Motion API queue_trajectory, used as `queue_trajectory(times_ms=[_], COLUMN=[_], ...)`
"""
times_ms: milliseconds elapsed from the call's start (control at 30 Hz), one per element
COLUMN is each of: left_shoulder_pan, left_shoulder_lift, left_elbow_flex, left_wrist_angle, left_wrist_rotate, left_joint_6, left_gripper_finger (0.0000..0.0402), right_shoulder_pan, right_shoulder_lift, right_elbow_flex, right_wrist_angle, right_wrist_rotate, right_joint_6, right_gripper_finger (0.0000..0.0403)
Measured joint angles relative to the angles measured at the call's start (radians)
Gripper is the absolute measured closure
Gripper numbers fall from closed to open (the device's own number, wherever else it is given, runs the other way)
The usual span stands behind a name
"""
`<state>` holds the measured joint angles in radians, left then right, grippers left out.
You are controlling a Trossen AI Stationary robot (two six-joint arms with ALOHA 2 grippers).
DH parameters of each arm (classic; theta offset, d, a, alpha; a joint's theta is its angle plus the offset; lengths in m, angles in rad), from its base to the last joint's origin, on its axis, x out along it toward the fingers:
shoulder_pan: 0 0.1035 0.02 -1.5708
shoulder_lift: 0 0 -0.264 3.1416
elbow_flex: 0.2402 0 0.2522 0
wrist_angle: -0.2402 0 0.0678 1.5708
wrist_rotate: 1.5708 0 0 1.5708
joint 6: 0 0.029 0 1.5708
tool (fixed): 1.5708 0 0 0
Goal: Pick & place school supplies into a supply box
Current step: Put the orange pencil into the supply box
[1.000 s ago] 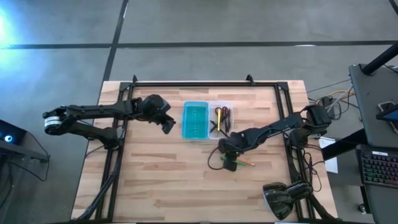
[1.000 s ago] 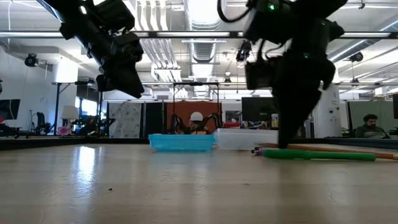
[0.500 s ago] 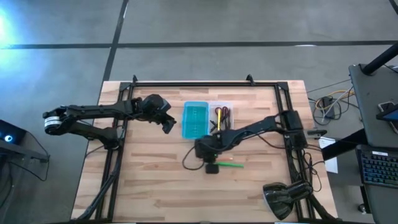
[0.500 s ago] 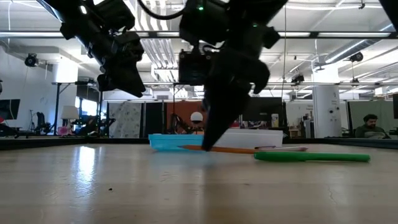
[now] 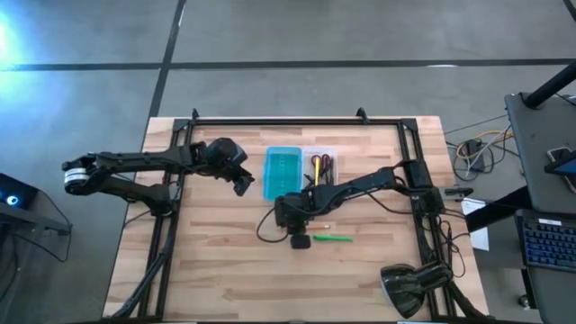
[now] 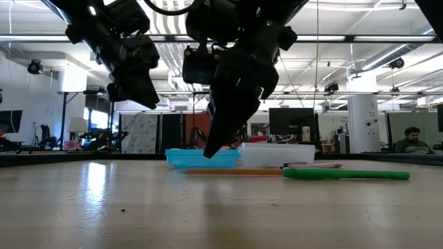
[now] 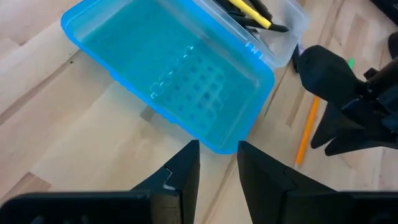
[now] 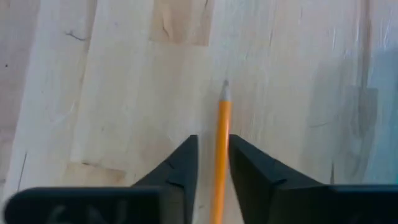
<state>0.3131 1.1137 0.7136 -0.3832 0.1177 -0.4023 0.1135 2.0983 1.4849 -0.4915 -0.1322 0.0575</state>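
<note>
The orange pencil (image 8: 222, 118) lies flat on the wood (image 6: 235, 171), just near of the supply box. My right gripper (image 8: 212, 140) hangs over it, open by a narrow gap, with one finger on each side. Seen from table height, its tips (image 6: 208, 153) stand a little above the pencil. The green marker (image 5: 333, 238) lies on the table to the right (image 6: 346, 174). The box has a turquoise half (image 5: 281, 173) and a clear half (image 5: 319, 171) that holds a yellow pencil (image 7: 249, 12) and dark pens. My left gripper (image 5: 243, 183) waits in the air left of the box, slightly open (image 7: 217, 149). My right gripper comes at the orange pencil slanting from above, near one end, with the pencil's grey tip (image 8: 225, 84) showing past the fingers. Bare wood shows between the pencil and one finger (image 8: 186, 162). I cannot tell whether the other finger touches it.
Black frame rails (image 5: 184, 135) run along the table's left, far and right sides. A black lamp head (image 5: 405, 288) sits at the near right corner. A dark cable (image 5: 265, 236) loops beside the right gripper. Bare wood spreads over the near half (image 5: 234, 270).
My right gripper has swept toward the table's left, from beside the green marker to just near of the box. The orange pencil slid left along the table with it, away from the marker, which stayed put. In the last half second the fingertips rose slightly off the table.
</note>
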Motion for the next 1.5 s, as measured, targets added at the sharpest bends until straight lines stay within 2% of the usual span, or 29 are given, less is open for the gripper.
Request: queue_trajectory(times_ms=[100, 200, 300, 400, 533, 733, 867, 933, 1067, 1167, 1333, 1500], left_shoulder_pan=[-0.006, -0.013, -0.032, -0.072, -0.136, -0.208, -0.25, -0.283, -0.357, -0.4, -0.428, -0.43], left_shoulder_lift=[0.0, 0.0, 0.0, 0.0, 0.026, 0.124, 0.198, 0.231, 0.292, 0.339, 0.432, 0.52], left_elbow_flex=[0.0, 0.0, 0.0, 0.0, 0.0, 0.0, -0.001, -0.001, 0.006, 0.013, 0.036, 0.075], left_wrist_angle=[0.0, 0.004, 0.021, 0.048, 0.1, 0.2, 0.273, 0.304, 0.335, 0.369, 0.393, 0.429], left_wrist_rotate=[0.013, 0.086, 0.148, 0.163, 0.181, 0.151, 0.112, 0.087, 0.019, 0.01, -0.05, -0.051], left_joint_6=[0.0, -0.011, -0.013, 0.0, -0.08, -0.337, -0.523, -0.56, -0.54, -0.619, -0.722, -0.75], left_gripper_finger=[0.031, 0.031, 0.031, 0.031, 0.0322, 0.0392, 0.04, 0.0401, 0.0401, 0.0401, 0.0401, 0.0402], right_shoulder_pan=[0.005, 0.007, 0.007, 0.005, 0.007, 0.021, 0.041, 0.059, 0.116, 0.15, 0.172, 0.17], right_shoulder_lift=[-0.002, -0.018, -0.061, -0.109, -0.202, -0.393, -0.527, -0.578, -0.654, -0.669, -0.664, -0.665], right_elbow_flex=[0.0, 0.0, -0.009, -0.042, -0.162, -0.404, -0.548, -0.606, -0.691, -0.721, -0.725, -0.724], right_wrist_angle=[-0.008, -0.011, -0.03, -0.076, -0.097, -0.057, -0.006, 0.02, 0.083, 0.089, 0.088, 0.088], right_wrist_rotate=[0.0, 0.013, 0.076, 0.087, 0.082, 0.109, 0.109, 0.117, 0.162, 0.217, 0.297, 0.35], right_joint_6=[0.044, 0.129, 0.209, 0.29, 0.402, 0.67, 0.883, 0.963, 1.084, 1.15, 1.194, 1.198], right_gripper_finger=[0.0279, 0.0252, 0.0237, 0.0236, 0.0261, 0.034, 0.0386, 0.0391, 0.039, 0.039, 0.039, 0.039])
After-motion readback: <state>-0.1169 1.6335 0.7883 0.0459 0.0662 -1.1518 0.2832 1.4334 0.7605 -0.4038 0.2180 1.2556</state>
